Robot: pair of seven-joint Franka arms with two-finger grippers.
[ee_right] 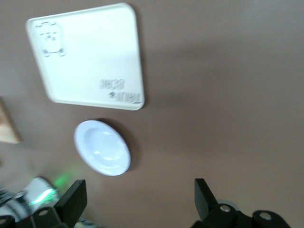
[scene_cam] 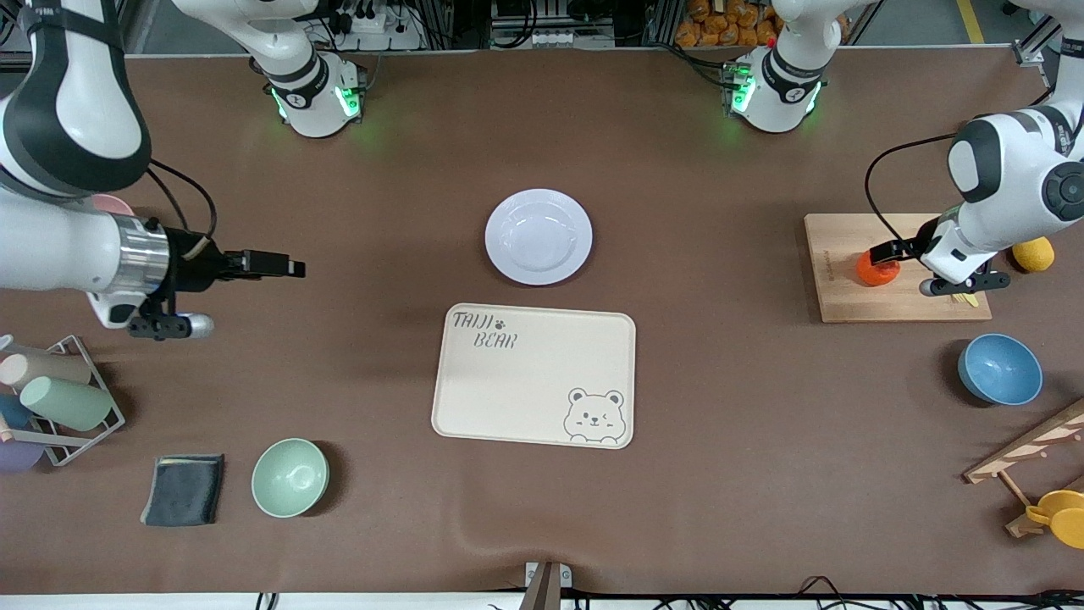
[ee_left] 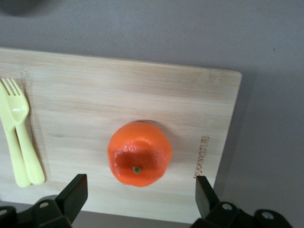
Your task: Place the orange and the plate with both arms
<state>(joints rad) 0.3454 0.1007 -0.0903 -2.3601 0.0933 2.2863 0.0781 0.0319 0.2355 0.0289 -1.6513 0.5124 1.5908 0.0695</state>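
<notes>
So we're at the reach-in step, nothing picked up yet. Our left end effector (ee_left: 137, 202) hangs over the orange (scene_cam: 877, 269) with its fingers spread wide on either side of it, not touching. The orange sits on the wooden cutting board (scene_cam: 847, 292) at the left arm's end of the tabletop, with a yellow fork and spoon (ee_left: 19, 137) lying beside it.

The right end effector (scene_cam: 292, 268) is also wide and empty, up over bare tabletop at the right arm's end, well apart from the plate (scene_cam: 539, 236). The plate sits mid-tabletop, just farther from the front camera than the bear tray (scene_cam: 474, 398).

Next, we reckon, the left drops and pinches the orange, while the right needs to travel to the plate's rim.
</notes>
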